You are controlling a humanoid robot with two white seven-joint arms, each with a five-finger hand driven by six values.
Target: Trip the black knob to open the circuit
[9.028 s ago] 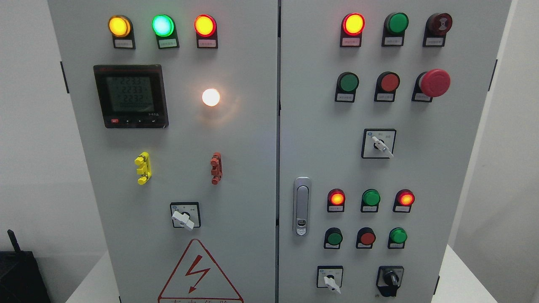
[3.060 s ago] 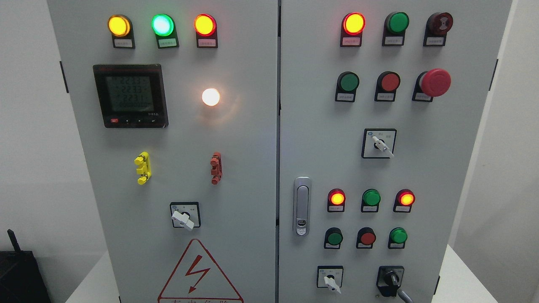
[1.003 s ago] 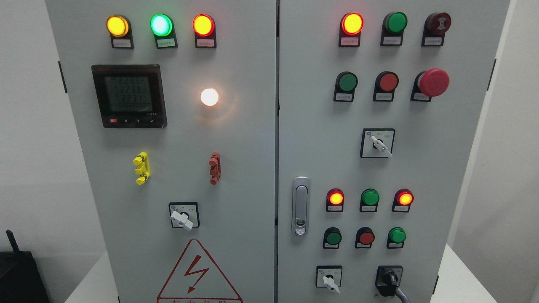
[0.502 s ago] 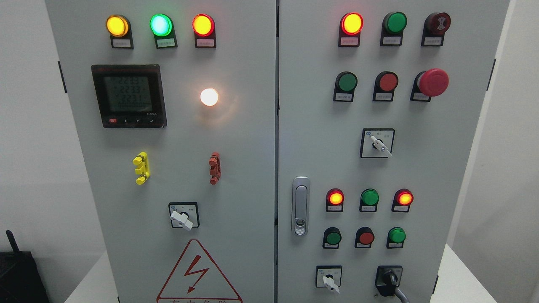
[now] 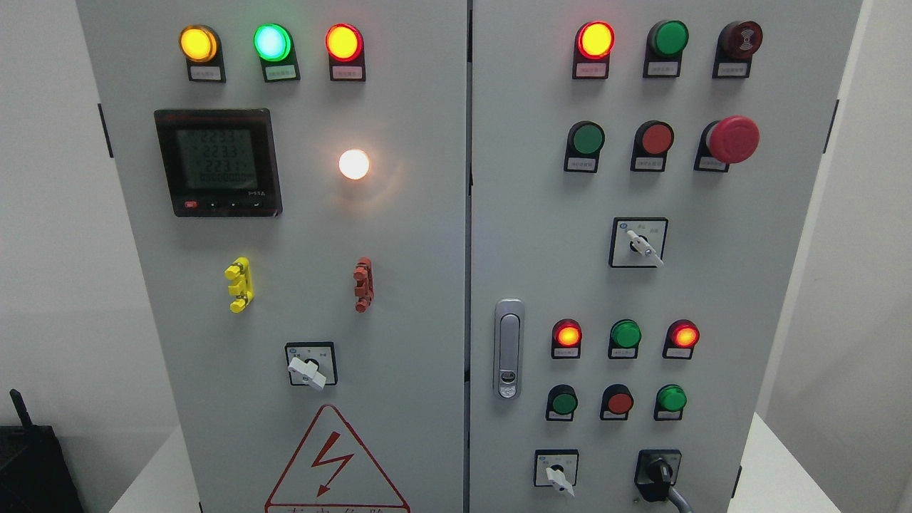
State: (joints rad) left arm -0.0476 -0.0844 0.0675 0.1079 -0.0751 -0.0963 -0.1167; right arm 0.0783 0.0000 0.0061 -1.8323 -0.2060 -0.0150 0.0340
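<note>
Head view: grey control cabinet (image 5: 427,285) with two doors, standing on a white table (image 5: 780,470). The black knob (image 5: 657,472) is at the bottom right of the right door, on a black square plate, the lowest right control. Its handle points down and a bit right. A thin grey sliver of the right robot hand (image 5: 680,500) comes up from the bottom edge and meets the lower right of the knob. Too little shows, so I cannot tell whether the hand is apart, together or clamped. The left arm is out of frame.

Just left of the knob is a white selector switch (image 5: 557,470), with its lever pointing lower right. Above them is a row of green, red and green pushbuttons, the red pushbutton (image 5: 620,402) in the middle. Above that is a row of three lamps: the outer two glow red, and the green lamp (image 5: 625,334) between them is unlit. The silver door latch (image 5: 509,349) is left of these rows. A second white selector (image 5: 640,243) is mid-door, and the red mushroom stop button (image 5: 732,140) is upper right.

The left door has yellow, green and red lamps lit along the top, a digital meter (image 5: 217,162) with its screen on, a lit white lamp (image 5: 354,164) and a red lightning warning triangle (image 5: 335,463) at the bottom. A black box (image 5: 32,467) sits in the lower left corner.
</note>
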